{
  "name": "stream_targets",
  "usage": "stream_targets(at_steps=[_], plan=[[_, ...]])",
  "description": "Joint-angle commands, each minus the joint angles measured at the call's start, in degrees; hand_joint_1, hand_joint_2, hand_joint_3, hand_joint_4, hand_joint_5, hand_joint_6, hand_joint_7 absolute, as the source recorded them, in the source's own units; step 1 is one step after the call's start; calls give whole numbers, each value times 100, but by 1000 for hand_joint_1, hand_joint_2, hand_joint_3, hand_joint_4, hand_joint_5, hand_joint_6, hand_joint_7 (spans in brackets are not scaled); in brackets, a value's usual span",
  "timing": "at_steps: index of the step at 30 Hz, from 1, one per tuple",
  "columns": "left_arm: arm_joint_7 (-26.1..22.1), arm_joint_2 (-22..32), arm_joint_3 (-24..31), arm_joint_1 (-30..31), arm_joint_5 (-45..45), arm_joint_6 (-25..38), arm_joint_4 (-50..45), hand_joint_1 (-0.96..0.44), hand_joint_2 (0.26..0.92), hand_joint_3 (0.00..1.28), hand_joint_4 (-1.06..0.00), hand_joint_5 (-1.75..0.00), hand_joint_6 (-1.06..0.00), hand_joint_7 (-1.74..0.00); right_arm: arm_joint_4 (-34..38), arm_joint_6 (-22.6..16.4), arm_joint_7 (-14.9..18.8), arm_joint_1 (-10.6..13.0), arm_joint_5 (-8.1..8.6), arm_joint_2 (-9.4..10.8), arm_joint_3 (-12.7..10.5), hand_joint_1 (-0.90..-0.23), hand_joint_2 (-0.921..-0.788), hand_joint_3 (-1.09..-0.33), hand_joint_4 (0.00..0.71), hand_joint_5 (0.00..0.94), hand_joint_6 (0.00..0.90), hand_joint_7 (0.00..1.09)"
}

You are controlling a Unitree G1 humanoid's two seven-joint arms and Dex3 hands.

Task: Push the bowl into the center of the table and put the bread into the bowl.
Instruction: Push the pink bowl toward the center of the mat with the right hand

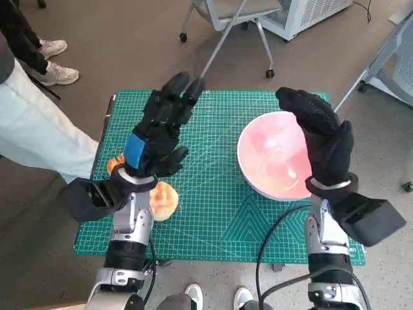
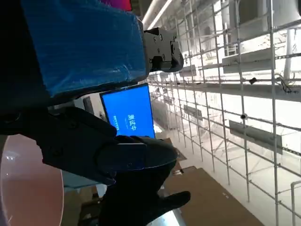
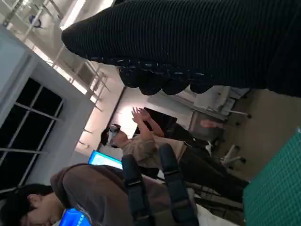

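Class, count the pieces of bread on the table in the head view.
2: one piece of bread beside the left forearm, another mostly hidden behind the left hand. More may be hidden.

Pink bowl (image 1: 274, 161) upright on the table's right half, orange-tan bread (image 1: 162, 200) well apart near left edge

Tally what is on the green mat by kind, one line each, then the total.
Bowl: 1
Bread pieces: 2, one partly hidden behind the left hand
Total: 3
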Motion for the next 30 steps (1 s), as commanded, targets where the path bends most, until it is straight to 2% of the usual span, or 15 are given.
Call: stream_targets(at_steps=[1, 5, 9, 10, 11, 14, 17, 21, 25, 30], plan=[[42, -37, 37, 24, -41, -112, -40, -502, 921, 460, -1, -205, 1, -382, 85, 19, 126, 68, -13, -217, -113, -669, -921, -725, 167, 0, 15, 537], [92, -36, 52, 58, -10, -191, -64, -499, 921, 457, -4, -206, 1, -384, 376, -219, 62, 9, -23, -503, -412, -667, -921, -722, 172, 2, 15, 538], [111, 11, 109, 31, -2, -281, 21, -494, 921, 453, -2, -204, 1, -385, 1044, -659, -310, -158, -180, -767, -816, -658, -921, -714, 181, 4, 40, 499], [125, 26, 130, 25, 2, -302, 38, -490, 921, 453, -1, -195, 1, -380, 1245, -745, -409, -214, -209, -854, -920, -643, -921, -728, 151, 2, 25, 476], [135, 36, 142, 20, 6, -320, 52, -490, 921, 452, -3, -192, 1, -383, 1400, -817, -475, -260, -231, -914, -991, -643, -921, -726, 156, 4, 37, 464], [174, 90, 217, -4, 3, -405, 124, -489, 921, 446, -9, -185, 1, -396, 1997, -917, -654, -421, -162, -1218, -1296, -641, -921, -732, 162, 7, 72, 424], [206, 123, 288, -27, -29, -447, 169, -491, 920, 440, -10, -179, 1, -404, 2531, -871, -788, -569, -79, -1461, -1537, -642, -921, -745, 160, 5, 85, 406], [254, 127, 365, -55, -42, -509, 214, -495, 921, 430, -13, -174, 1, -428, 3185, -727, -898, -752, 26, -1664, -1787, -643, -921, -767, 161, 4, 91, 398], [301, 105, 412, -87, -15, -644, 295, -499, 921, 418, -21, -173, 1, -448, 3722, -518, -1054, -903, 73, -1758, -1953, -622, -921, -789, 160, 3, 92, 394], [364, 70, 431, -158, 24, -793, 425, -495, 921, 409, -24, -170, 1, -459, 4141, -195, -1096, -1010, 131, -1757, -2084, -601, -921, -803, 138, 0, 87, 387]])
